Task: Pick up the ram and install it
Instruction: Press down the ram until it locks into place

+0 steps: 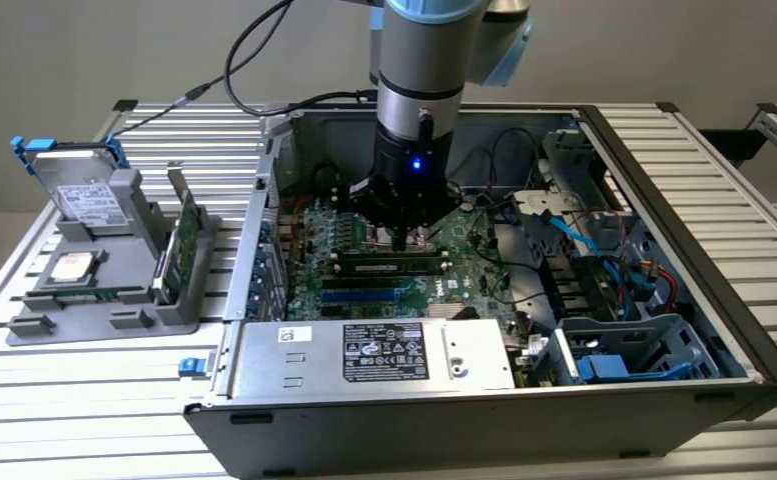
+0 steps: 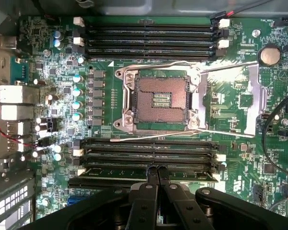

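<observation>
The open computer case [image 1: 682,330] lay on the slatted table [image 1: 81,400], its motherboard [image 2: 230,110] facing up. The ram [image 1: 391,266] sat in a slot beside the empty CPU socket [image 2: 161,98], apparently seated, its long axis parallel to the case's front edge, with empty slots alongside. The gripper [image 2: 157,168] hung above it, fingers together, holding nothing.

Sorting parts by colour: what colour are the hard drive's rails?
Blue rails on the silver boxy hard drive; exterior view.
</observation>
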Robot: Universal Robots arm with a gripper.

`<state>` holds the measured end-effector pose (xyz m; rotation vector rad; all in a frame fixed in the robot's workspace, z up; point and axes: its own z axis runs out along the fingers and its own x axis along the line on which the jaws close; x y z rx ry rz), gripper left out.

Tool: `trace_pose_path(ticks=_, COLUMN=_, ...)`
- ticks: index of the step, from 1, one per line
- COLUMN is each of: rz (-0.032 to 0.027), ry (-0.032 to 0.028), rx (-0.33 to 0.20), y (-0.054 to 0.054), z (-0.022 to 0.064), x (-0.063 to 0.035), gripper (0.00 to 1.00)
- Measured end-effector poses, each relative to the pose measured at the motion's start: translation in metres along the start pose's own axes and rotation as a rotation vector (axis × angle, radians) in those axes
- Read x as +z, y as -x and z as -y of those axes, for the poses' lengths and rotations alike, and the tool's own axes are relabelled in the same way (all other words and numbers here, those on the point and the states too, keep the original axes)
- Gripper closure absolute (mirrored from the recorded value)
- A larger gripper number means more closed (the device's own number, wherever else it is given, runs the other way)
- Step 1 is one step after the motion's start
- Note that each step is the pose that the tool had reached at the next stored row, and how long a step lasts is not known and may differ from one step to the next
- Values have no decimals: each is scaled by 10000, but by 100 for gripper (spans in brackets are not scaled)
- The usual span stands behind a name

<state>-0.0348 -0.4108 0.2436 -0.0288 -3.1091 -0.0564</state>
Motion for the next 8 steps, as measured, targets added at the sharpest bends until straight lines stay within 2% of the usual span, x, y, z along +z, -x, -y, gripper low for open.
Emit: trace_pose_path(ticks=8, rz=1, ry=-1, rx=43, y=0, z=0, x=-1, gripper=90)
